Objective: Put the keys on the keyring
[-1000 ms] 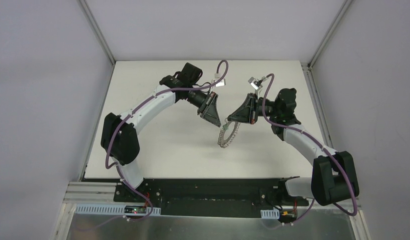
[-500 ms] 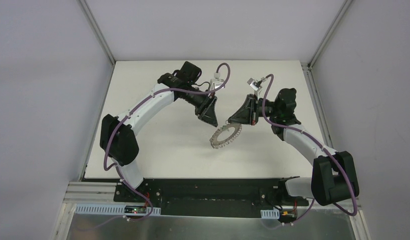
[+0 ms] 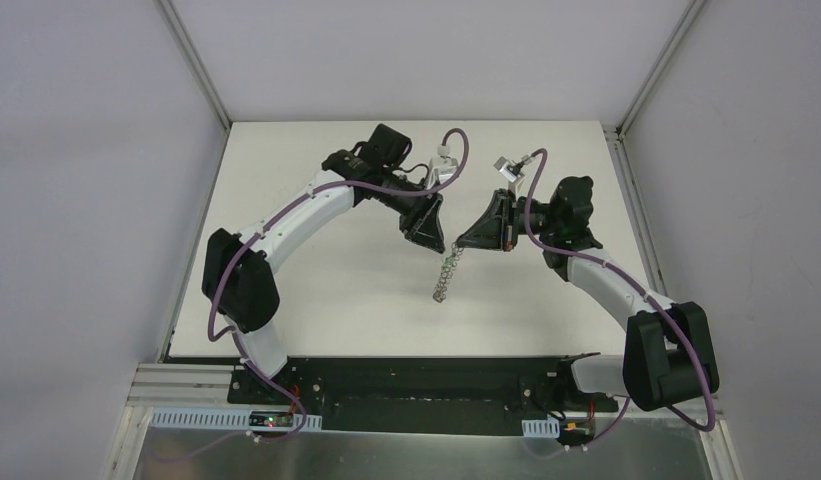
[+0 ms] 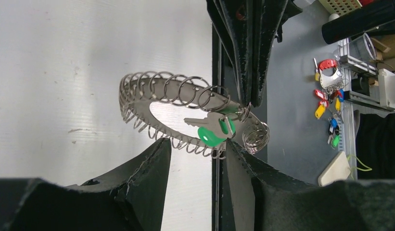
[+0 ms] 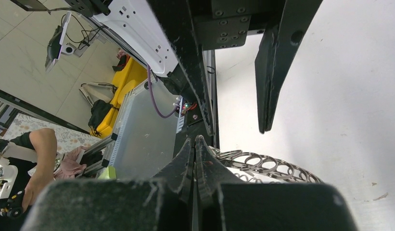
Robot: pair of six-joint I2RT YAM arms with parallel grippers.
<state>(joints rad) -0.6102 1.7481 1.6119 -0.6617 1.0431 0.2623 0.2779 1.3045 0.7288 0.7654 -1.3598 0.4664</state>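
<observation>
Left gripper (image 4: 195, 161) sits nearest in its own wrist view, its 2 dark fingers parted to a middling gap and clamped on nothing. Just beyond the tips hangs the key (image 4: 210, 135), its green head in line with that gap and its silver blade pointing back across the keyring (image 4: 159, 91); whether a fingertip brushes the head I cannot tell. The key's head end looks hooked onto 1 of the small loops at the ring's rim, so I judge that the threading step is at its end and the left gripper is opening to take hold. Behind it, the right gripper (image 4: 247, 98) is pinched tight on the rim of the keyring, holding it tilted in the air above the white table (image 4: 65, 72). From above, the ring hangs edge-on below the 2 grippers, which nearly meet. Next, the left arm needs to move in and close on the key and the ring, with the right pinch held steady. If the key is only resting and not truly through a loop, it could drop as the left fingers close.
</observation>
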